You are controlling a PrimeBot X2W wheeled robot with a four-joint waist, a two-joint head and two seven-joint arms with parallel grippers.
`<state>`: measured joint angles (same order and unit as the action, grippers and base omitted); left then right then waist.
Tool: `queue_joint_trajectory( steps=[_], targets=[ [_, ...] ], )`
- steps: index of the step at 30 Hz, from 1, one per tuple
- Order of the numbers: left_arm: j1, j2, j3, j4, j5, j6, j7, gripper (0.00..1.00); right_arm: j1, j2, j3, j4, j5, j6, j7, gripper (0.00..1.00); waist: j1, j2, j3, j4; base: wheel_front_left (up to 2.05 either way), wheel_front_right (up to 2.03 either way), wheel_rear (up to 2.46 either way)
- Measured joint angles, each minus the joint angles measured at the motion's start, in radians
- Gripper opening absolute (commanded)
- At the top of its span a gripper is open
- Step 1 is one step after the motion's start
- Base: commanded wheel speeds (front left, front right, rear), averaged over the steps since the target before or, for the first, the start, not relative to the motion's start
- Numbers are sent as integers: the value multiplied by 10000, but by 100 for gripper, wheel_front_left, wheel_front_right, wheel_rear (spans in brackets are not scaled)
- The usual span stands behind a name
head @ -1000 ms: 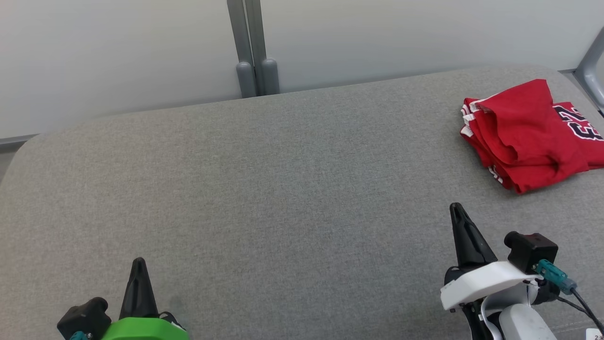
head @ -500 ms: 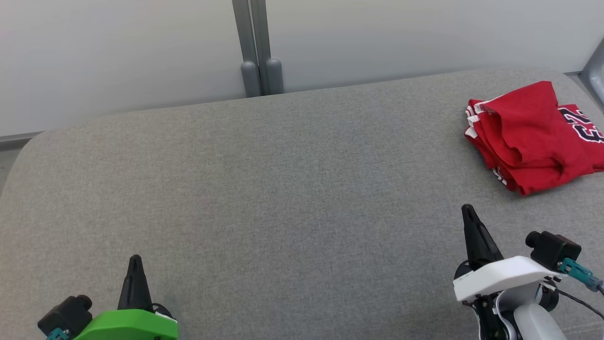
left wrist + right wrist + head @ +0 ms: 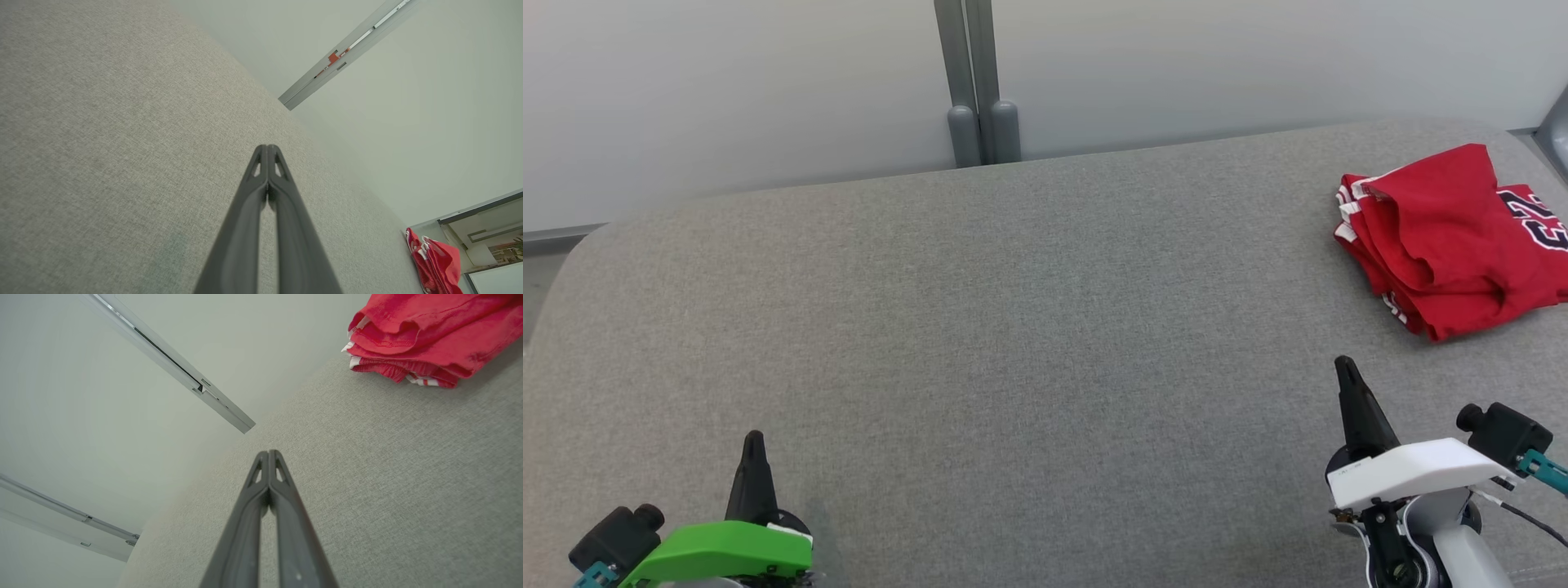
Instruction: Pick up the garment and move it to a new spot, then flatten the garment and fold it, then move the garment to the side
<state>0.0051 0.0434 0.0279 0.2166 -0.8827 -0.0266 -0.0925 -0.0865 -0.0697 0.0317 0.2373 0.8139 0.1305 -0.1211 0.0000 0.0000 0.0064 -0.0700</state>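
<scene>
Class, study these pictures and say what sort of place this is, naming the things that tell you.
Probably an indoor test bay for folding clothes: a broad grey fabric-covered surface, plain pale wall panels joined by a grey post, and a folded red garment lying on it at the right.

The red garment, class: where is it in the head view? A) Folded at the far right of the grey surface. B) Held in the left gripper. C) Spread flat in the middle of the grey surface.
A: the red garment lies in a folded pile at the far right of the grey surface, beyond the shut right gripper, which does not touch it.
</scene>
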Motion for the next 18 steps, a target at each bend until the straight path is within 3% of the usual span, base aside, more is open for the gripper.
queue_joint_trajectory(
  steps=[18],
  targets=[
    [-274,2,234,90,-1944,-267,564,0,-12,-33,-267,6,2274,-2,535,0,0,0,-7,144,0,0,0]
  ],
)
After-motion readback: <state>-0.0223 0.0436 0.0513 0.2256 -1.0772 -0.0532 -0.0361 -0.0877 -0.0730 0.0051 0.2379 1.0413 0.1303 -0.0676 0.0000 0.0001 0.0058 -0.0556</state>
